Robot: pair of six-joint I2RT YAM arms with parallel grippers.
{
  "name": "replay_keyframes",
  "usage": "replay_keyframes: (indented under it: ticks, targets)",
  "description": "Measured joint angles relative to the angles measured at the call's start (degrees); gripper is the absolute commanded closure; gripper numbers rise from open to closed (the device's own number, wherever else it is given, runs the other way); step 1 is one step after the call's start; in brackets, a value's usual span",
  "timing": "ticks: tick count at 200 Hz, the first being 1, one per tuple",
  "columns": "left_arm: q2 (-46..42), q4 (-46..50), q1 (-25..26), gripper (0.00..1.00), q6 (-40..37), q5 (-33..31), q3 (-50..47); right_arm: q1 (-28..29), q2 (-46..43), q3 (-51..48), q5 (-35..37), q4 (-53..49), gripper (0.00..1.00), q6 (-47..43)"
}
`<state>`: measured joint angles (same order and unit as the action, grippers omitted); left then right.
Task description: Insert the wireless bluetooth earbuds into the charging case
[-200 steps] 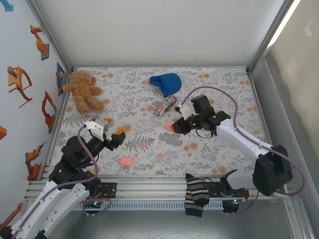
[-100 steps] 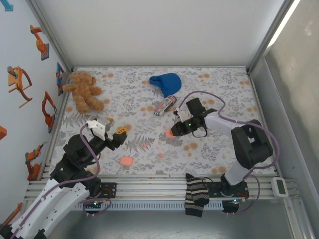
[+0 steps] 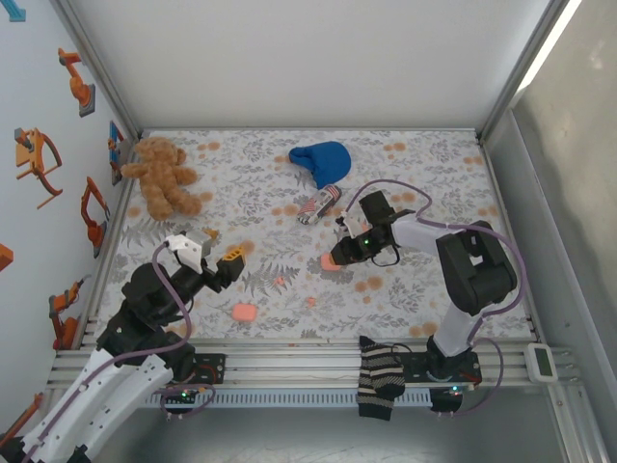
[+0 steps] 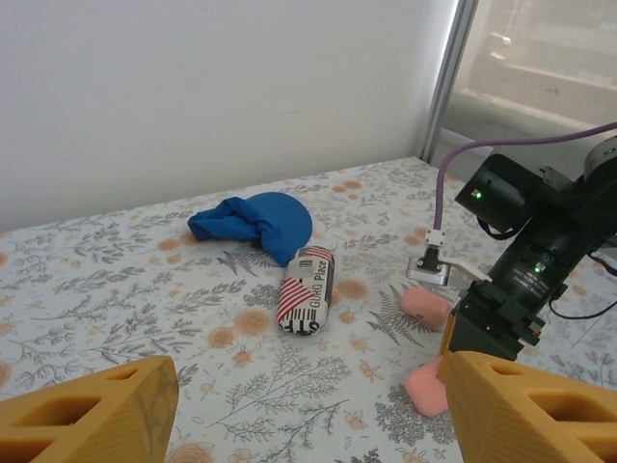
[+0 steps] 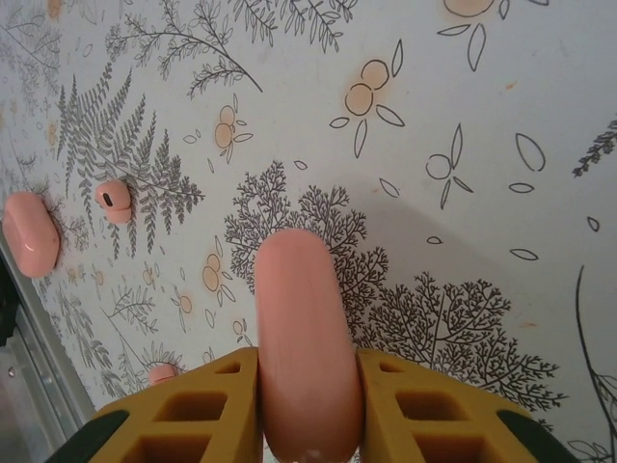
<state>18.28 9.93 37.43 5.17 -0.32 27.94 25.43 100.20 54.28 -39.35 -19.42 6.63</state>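
Observation:
My right gripper point(image 3: 337, 257) point(image 5: 308, 405) is shut on a salmon-pink rounded charging case point(image 5: 301, 328) point(image 3: 328, 261) point(image 4: 427, 391), held edge-on low over the floral table. Two tiny coral-pink earbuds lie loose on the cloth, one point(image 5: 116, 201) point(image 3: 280, 281) ahead-left of the held case and another point(image 5: 162, 371) point(image 3: 310, 302) nearer the fingers. A second pink case point(image 3: 243, 313) point(image 5: 29, 231) rests near the table's front edge. My left gripper point(image 3: 220, 248) point(image 4: 308, 415) hovers open and empty over the left side, well away from the earbuds.
In the left wrist view another pink rounded piece point(image 4: 425, 307) lies just beyond the held case. A striped pouch point(image 3: 318, 204) and blue cloth point(image 3: 321, 159) lie behind the right arm. A teddy bear point(image 3: 164, 177) sits far left. A striped sock point(image 3: 381, 376) hangs over the front rail.
The right arm has lowered its gripper toward the table. Its gripper has carried the pink case slightly nearer the front. The left arm has stayed still.

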Motion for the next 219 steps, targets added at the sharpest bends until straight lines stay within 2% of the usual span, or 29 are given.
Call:
replay_keyframes:
  ticks: [26,57,104,130,173,198,219]
  targets:
    - [0.0,0.0,0.0,0.27,0.2,0.0,-0.2,-0.3,0.0,0.0,1.3,0.0,0.56,-0.3]
    - [0.2,-0.1,0.0,0.27,0.2,-0.2,-0.2,-0.7,0.0,0.0,3.2,0.0,0.49,-0.5]
    - [1.4,1.0,0.0,0.26,1.0,-6.0,-0.2,-1.0,-2.3,0.0,7.3,-0.9,0.44,-0.4]
    - [1.8,2.2,0.0,0.18,2.0,-10.4,-0.2,-1.0,-7.6,-0.1,9.1,-0.8,0.40,-0.4]
    - [4.6,3.0,-1.5,0.13,4.1,-14.5,-0.2,-0.7,-20.2,-2.1,11.4,-0.6,0.29,-0.5]
    - [7.7,3.4,-4.9,0.05,6.5,-14.1,-0.2,1.5,-27.5,-3.9,13.4,-0.6,0.21,-1.2]
    - [10.5,3.3,-10.7,0.01,9.1,-11.1,-0.2,5.3,-33.0,-5.3,15.4,-0.4,0.16,-2.4]
